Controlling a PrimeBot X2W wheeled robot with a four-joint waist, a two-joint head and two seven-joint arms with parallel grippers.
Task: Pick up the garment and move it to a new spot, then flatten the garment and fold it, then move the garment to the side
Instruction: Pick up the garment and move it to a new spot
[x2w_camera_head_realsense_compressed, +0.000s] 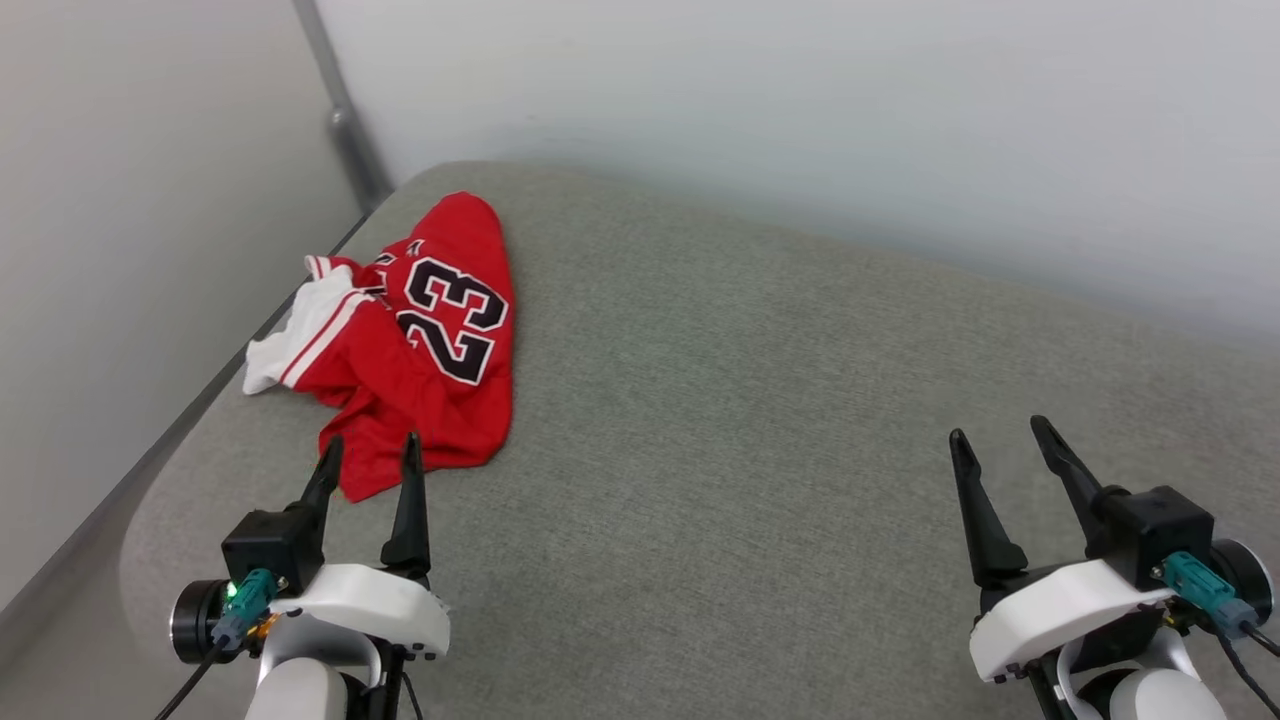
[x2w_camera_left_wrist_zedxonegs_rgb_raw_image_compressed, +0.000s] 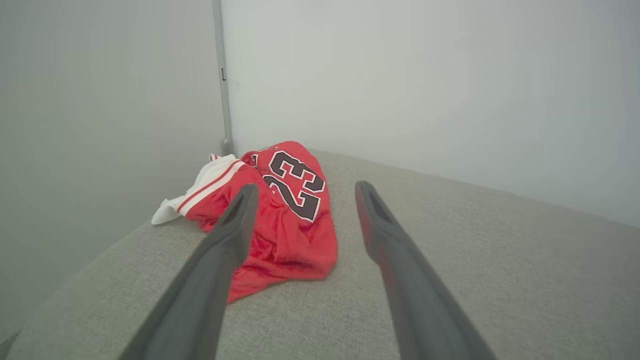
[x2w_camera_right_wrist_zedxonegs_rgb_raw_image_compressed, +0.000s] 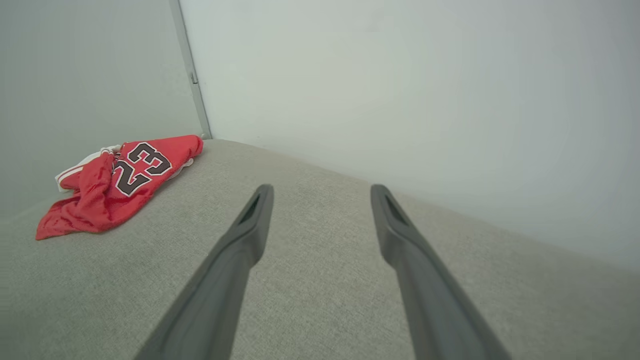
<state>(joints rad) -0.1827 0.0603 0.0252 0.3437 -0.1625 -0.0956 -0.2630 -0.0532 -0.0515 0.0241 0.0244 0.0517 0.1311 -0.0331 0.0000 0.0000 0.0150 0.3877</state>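
Two pale walls (x2w_camera_head_realsense_compressed: 800, 120) meet at a grey corner post (x2w_camera_head_realsense_compressed: 340, 110) far ahead of the left pincer (x2w_camera_head_realsense_compressed: 370, 450). One wall runs along its outer side and the other crosses beyond both pincers.

The grey fabric-covered counter (x2w_camera_head_realsense_compressed: 750, 400) spreads below them. Its left edge runs close along the side wall, with a rounded corner up by the post and another just outside the left pincer. From the left pincer across to the right pincer (x2w_camera_head_realsense_compressed: 995, 430), and on ahead to the far wall, the fabric lies bare — wide open room.

The red "23" jersey (x2w_camera_head_realsense_compressed: 440, 330) lies crumpled directly ahead of the left pincer, number up, in the counter's far left part. Its white, red-striped sleeve (x2w_camera_head_realsense_compressed: 300, 330) points at the side wall, and it is well apart from the right pincer. The near hem reaches under the left pincer's fingertips; they do not touch it.

Both arms sit low and level, fingers pointing forward over the counter. The left pincer (x2w_camera_left_wrist_zedxonegs_rgb_raw_image_compressed: 302, 187) is spread, empty, with the jersey showing between its fingers. The right pincer (x2w_camera_right_wrist_zedxonegs_rgb_raw_image_compressed: 320, 189) is likewise spread — nothing held, bare fabric under it.
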